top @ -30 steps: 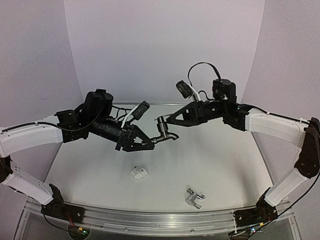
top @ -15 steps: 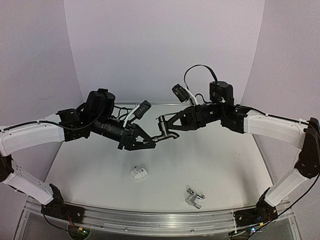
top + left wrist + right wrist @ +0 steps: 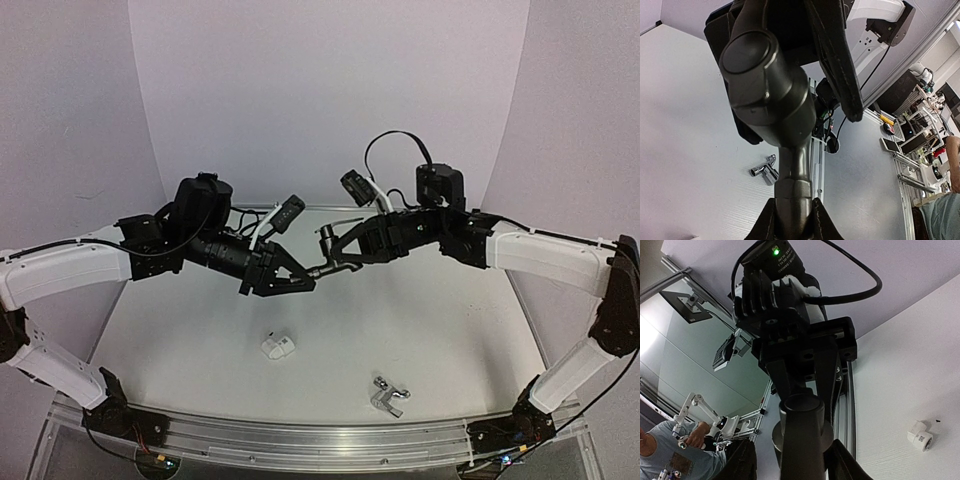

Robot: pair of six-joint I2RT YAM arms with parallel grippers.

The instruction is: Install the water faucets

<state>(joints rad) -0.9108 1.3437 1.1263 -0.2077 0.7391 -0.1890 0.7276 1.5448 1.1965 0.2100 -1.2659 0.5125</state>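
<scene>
The dark grey-black water faucet (image 3: 328,262) hangs in mid-air above the table's middle. My left gripper (image 3: 306,281) is shut on its threaded end; in the left wrist view the fingers (image 3: 768,220) clamp the stem of the faucet (image 3: 771,95). My right gripper (image 3: 336,242) straddles the faucet's other end from the right. In the right wrist view the faucet (image 3: 802,425) stands between the open jaws of that gripper (image 3: 792,457), with a gap on its left side. The chrome water faucet (image 3: 388,395) lies on the table near the front edge and also shows as a small silver tap (image 3: 765,171).
A small white plastic fitting (image 3: 278,347) lies on the table in front of the left gripper; it shows again as a small white fitting (image 3: 919,436). An aluminium rail (image 3: 300,440) runs along the table's near edge.
The right gripper has moved left onto the dark faucet's free end and its jaws have narrowed around it. The left gripper has moved slightly right with the faucet.
</scene>
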